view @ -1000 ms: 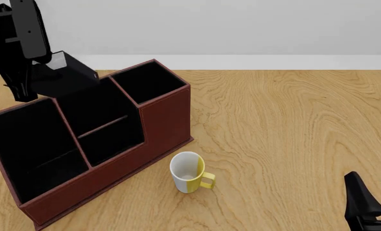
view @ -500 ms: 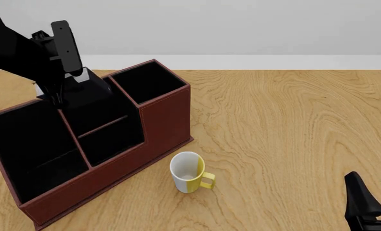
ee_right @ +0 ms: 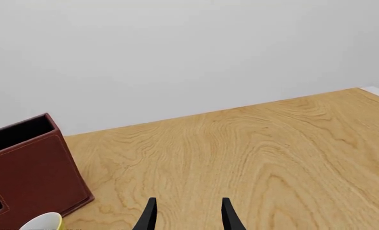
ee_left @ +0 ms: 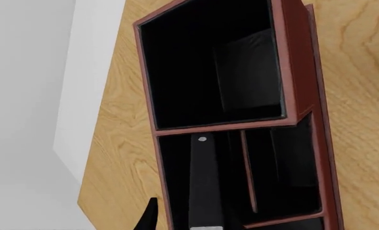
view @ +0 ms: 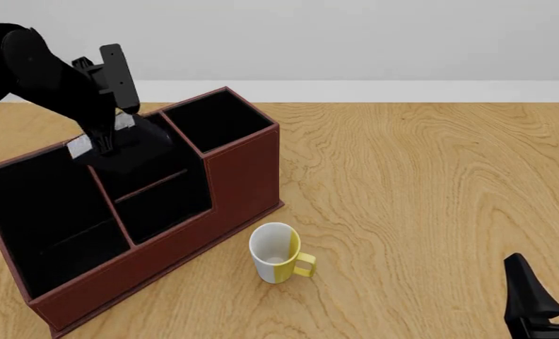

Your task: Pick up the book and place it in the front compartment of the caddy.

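The reddish-brown caddy [view: 243, 169] stands on the left of the table, black inside, with several slots. My left gripper [view: 106, 135] is shut on the black book [view: 133, 147], whose white page edges show. It holds the book tilted, partly down in the rear part of the caddy's middle section, behind the low partition. In the left wrist view the book [ee_left: 206, 187] shows edge-on over that section of the caddy [ee_left: 299, 72], with one fingertip [ee_left: 148, 218] beside it. My right gripper [view: 550, 300] is open and empty at the near right; it also shows in the right wrist view [ee_right: 188, 213].
A white-and-yellow mug [view: 277, 253] stands just in front of the caddy's right corner; its rim shows in the right wrist view [ee_right: 41, 222] beside the caddy's wall [ee_right: 29, 167]. Bare wooden table [view: 430, 183] spreads to the right.
My left arm has come down and forward with the book, from above the caddy's back wall into its middle section. The right arm has not moved.
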